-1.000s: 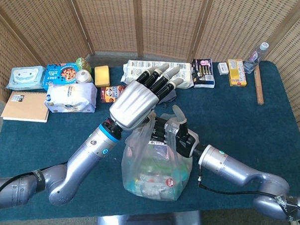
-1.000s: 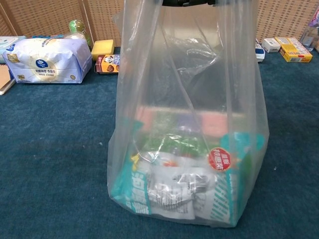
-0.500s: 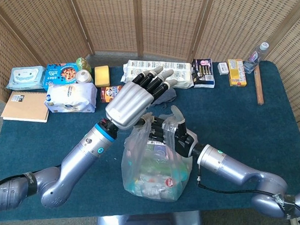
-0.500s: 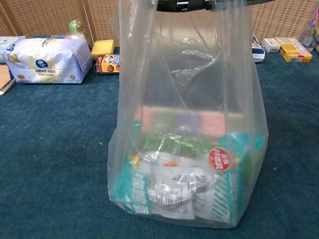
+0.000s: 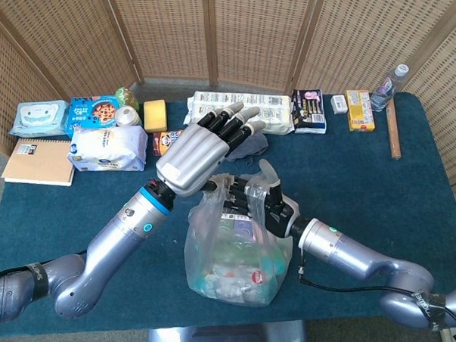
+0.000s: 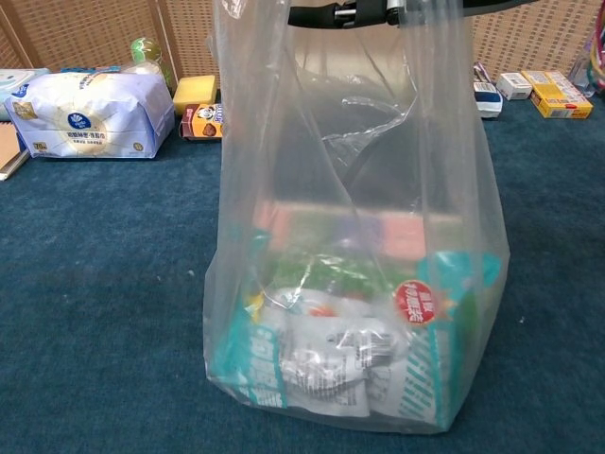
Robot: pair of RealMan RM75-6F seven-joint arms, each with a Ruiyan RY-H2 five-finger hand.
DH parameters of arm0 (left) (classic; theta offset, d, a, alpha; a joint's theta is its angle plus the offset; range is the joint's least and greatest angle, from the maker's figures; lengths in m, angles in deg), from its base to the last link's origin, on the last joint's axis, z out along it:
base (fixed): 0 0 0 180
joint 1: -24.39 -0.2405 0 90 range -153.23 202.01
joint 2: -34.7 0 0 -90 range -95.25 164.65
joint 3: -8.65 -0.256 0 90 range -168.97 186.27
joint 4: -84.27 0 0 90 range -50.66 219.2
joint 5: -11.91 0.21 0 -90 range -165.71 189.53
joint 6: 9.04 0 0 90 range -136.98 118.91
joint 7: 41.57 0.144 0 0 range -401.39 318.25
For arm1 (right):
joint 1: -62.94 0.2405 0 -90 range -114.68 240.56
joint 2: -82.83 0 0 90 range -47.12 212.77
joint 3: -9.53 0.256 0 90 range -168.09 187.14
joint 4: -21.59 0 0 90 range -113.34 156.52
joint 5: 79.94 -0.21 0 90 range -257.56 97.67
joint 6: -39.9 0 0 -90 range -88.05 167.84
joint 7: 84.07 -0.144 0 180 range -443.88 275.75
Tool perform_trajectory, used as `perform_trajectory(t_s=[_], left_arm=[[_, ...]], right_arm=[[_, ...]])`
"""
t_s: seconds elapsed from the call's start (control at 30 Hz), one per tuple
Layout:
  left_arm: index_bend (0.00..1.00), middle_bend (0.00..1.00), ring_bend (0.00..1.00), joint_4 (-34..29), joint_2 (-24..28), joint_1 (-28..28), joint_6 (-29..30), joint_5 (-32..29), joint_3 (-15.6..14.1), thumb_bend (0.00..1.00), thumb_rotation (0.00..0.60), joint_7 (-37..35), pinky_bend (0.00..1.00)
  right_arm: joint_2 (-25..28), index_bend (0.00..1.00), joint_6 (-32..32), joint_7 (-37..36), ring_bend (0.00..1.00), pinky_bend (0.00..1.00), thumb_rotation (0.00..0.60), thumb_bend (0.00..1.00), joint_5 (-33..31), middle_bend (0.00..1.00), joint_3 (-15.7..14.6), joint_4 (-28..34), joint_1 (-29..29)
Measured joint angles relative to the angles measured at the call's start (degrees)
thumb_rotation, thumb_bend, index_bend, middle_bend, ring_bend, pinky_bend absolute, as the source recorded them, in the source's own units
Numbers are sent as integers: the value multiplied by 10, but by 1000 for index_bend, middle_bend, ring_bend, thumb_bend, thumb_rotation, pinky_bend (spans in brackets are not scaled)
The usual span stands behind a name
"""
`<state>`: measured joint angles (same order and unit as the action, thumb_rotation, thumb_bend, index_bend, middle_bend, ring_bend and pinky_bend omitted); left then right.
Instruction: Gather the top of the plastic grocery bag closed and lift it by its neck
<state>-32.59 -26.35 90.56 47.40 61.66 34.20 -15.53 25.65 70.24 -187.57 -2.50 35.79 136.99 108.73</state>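
Basically a thin clear plastic grocery bag (image 6: 354,246) standing upright near the front middle of the blue table (image 5: 380,179), base flat on the cloth, not lifted yet. Soft, limp film: crinkles, holds no shape of its own, probably slick under hard fingertips. Loaded low with printed packets, one with a round red sticker (image 6: 420,303) visible in the chest view; contents fill only the bottom part, upper walls loose and tall. Judged moderately light, but weight sits low, so likely to swing once off the table. Right hand (image 5: 256,200) at the bag's mouth, fingers nearly straight, passed through the handle loops, though exact contact partly hidden by plastic. Left hand (image 5: 204,153) above and just behind the mouth, palm down, fingers straight and spread, gripping nothing. Mouth not yet gathered: film wide apart at the top in the chest view, no neck formed. Best grip point judged to be the loose film above the goods, well below the rim, bunched into one rope so load spreads across many folds. Single-layer pinch risks stretch or tear; grip too near the edge risks slipping out. Needs left hand down onto the opposite side, both sides swept together, then a full wrap around the bunch before any lift. Lift slow and straight up to keep packets from shifting and tipping the bag.
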Motion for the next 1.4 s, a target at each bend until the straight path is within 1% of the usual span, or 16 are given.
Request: perform_trajectory(t_s=[0.2, 0.43, 0.73, 1.03, 1.17, 1.3, 1.4], left_arm=[[85, 68, 0, -2, 7, -5, 26, 14, -16, 0, 600, 25, 142], [85, 68, 0, -13, 30, -5, 17, -1, -20, 0, 600, 27, 142], [85, 68, 0, -6, 8, 5, 32, 13, -23, 0, 600, 27, 142], [86, 68, 0, 15, -23, 14, 41, 30, -36, 0, 600, 38, 142], [85, 68, 0, 9, -13, 16, 27, 11, -32, 0, 600, 27, 142], [85, 68, 0, 0, 16, 21, -11, -33, -20, 0, 600, 0, 142], [85, 68, 0, -5, 36, 26, -34, -54, -14, 0, 600, -17, 142]], right_arm=[[-1, 227, -2, -1, 174, 99, 0, 125, 0, 242, 3, 2, -2], [-4, 227, -6, -4, 175, 99, 0, 125, 1, 242, 8, 6, -1], [-15, 227, -15, 2, 175, 99, 0, 125, -9, 242, 15, 10, 7], [-14, 226, -19, 9, 176, 107, 0, 126, -14, 242, 21, 19, 1], [-14, 226, -22, 11, 176, 107, 0, 127, -14, 243, 22, 18, -2], [-15, 226, -25, 13, 176, 107, 0, 127, -15, 244, 24, 16, -4], [-16, 226, -27, 15, 177, 107, 0, 127, -15, 244, 25, 15, -5]])
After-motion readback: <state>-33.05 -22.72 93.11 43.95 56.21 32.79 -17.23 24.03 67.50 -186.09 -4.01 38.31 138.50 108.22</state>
